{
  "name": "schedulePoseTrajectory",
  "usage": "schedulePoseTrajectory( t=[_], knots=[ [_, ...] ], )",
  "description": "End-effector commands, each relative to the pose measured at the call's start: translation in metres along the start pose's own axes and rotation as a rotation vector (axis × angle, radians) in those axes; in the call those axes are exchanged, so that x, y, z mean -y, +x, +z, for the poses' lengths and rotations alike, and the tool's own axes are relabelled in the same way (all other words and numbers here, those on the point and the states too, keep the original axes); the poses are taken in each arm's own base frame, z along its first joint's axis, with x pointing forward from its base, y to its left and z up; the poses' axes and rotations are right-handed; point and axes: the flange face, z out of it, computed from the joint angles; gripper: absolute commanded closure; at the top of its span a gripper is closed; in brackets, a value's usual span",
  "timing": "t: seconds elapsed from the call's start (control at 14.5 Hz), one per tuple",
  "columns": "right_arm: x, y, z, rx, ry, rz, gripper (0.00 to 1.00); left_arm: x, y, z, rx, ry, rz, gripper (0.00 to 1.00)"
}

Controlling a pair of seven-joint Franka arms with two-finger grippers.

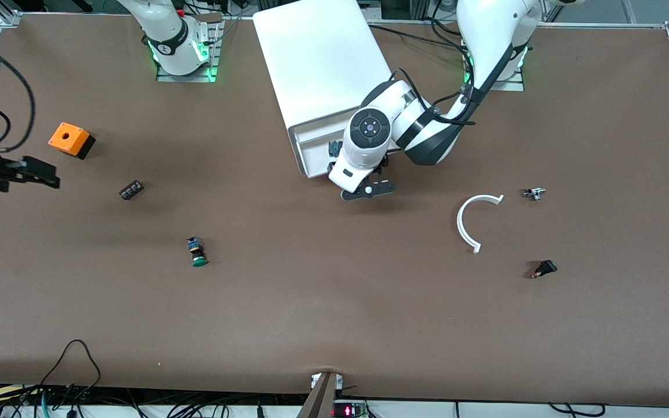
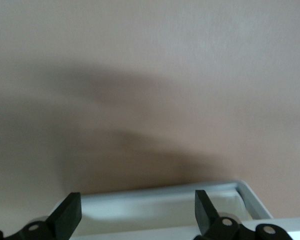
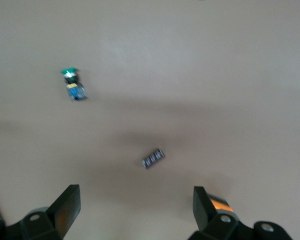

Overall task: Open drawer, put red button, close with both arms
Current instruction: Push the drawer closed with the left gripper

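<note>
The white cabinet (image 1: 320, 58) stands between the two arm bases, and its drawer (image 1: 305, 152) is pulled out toward the front camera. A small blue-and-black piece (image 1: 333, 148) lies in the tray, mostly hidden by the left arm's wrist; no red cap shows. My left gripper (image 1: 369, 190) (image 2: 137, 212) hangs open and empty over the drawer's front rim (image 2: 165, 192). My right gripper (image 1: 43, 173) (image 3: 137, 207) is open and empty, up over the table at the right arm's end, beside the orange box (image 1: 70, 139).
A green-capped button (image 1: 197, 252) (image 3: 72, 82) and a small black ribbed part (image 1: 131, 190) (image 3: 153, 158) lie on the brown table. A white curved piece (image 1: 493, 200), a small metal part (image 1: 535, 193) and a black part (image 1: 545, 269) lie toward the left arm's end.
</note>
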Motion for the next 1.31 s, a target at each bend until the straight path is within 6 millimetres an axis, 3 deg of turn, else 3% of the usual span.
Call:
schedulePoseTrajectory(
  t=[0.0, 0.21, 0.55, 0.76, 0.9, 1.1, 1.24],
  knots=[
    [-0.030, -0.011, -0.012, 0.014, 0.000, -0.014, 0.00, 0.007, -0.016, -0.003, 0.085, -0.010, -0.019, 0.00],
    [-0.025, -0.008, -0.008, 0.013, 0.039, -0.081, 0.00, 0.005, -0.021, 0.001, 0.126, -0.018, -0.030, 0.00],
    [-0.021, -0.037, -0.040, 0.021, 0.047, -0.138, 0.00, 0.020, -0.018, 0.004, 0.266, -0.005, 0.041, 0.00],
    [-0.017, -0.044, -0.045, 0.031, 0.050, -0.152, 0.00, 0.017, -0.013, -0.007, 0.246, -0.026, 0.043, 0.00],
    [-0.011, -0.043, -0.042, 0.031, 0.049, -0.156, 0.00, 0.016, -0.002, -0.028, 0.210, -0.054, 0.038, 0.00],
    [-0.004, -0.058, -0.032, -0.002, 0.041, -0.166, 0.00, 0.041, 0.044, -0.078, 0.141, -0.091, -0.006, 0.00],
    [-0.002, -0.071, -0.030, -0.032, 0.032, -0.168, 0.00, 0.055, 0.058, -0.114, 0.031, -0.017, 0.030, 0.00]
  ],
)
